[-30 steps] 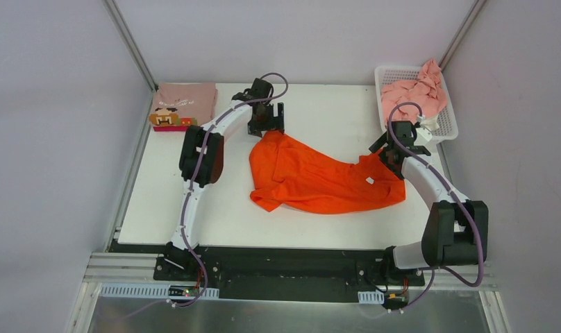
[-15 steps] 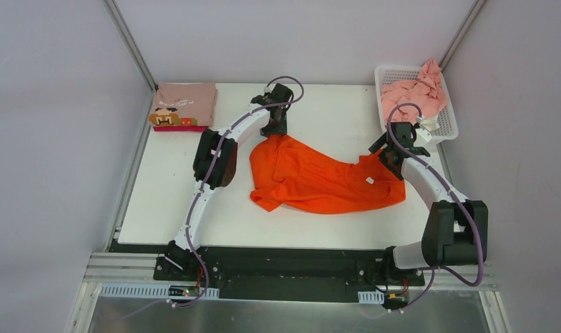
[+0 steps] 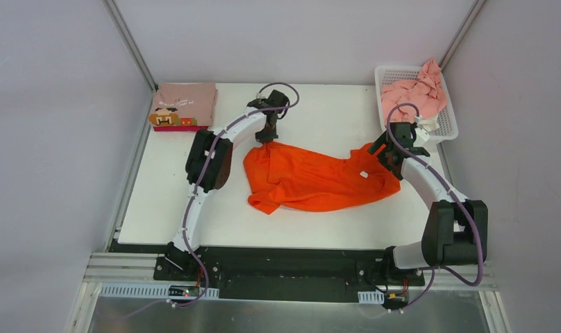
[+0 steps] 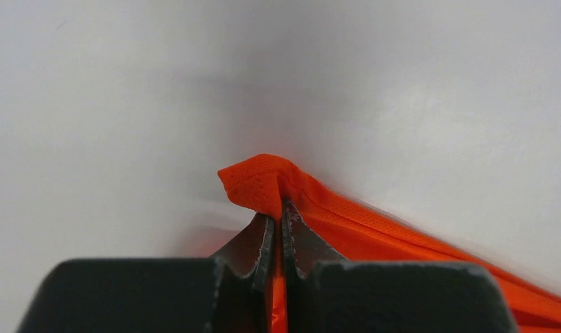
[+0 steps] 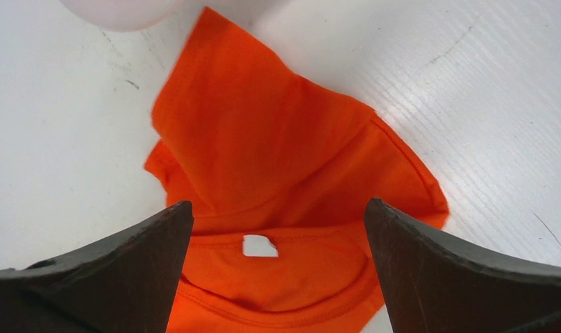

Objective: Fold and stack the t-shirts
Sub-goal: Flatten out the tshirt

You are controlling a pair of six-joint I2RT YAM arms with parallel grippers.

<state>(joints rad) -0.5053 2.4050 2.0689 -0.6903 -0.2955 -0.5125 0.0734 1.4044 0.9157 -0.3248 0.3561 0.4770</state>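
Observation:
A bright orange t-shirt [image 3: 312, 182] lies crumpled in the middle of the white table. My left gripper [image 3: 265, 137] is shut on its far left corner; in the left wrist view a fold of orange cloth [image 4: 264, 184] is pinched between the dark fingers [image 4: 259, 243], left gripper [image 4: 278, 208]. My right gripper [image 3: 380, 155] hovers open over the shirt's right end, above the collar and its white label [image 5: 260, 245], with nothing between its fingertips, right gripper [image 5: 278, 205]. A dusty-pink t-shirt [image 3: 186, 103] with a pixel face lies folded at the far left corner.
A white lattice basket [image 3: 444, 127] at the far right corner holds a heap of light pink cloth [image 3: 415, 90]. Grey walls close in the table on three sides. Bare table shows around the orange shirt [image 3: 160, 201].
My left gripper moved to the shirt's far corner and shut on it, then drew it slightly toward the left. The right gripper stayed open in place.

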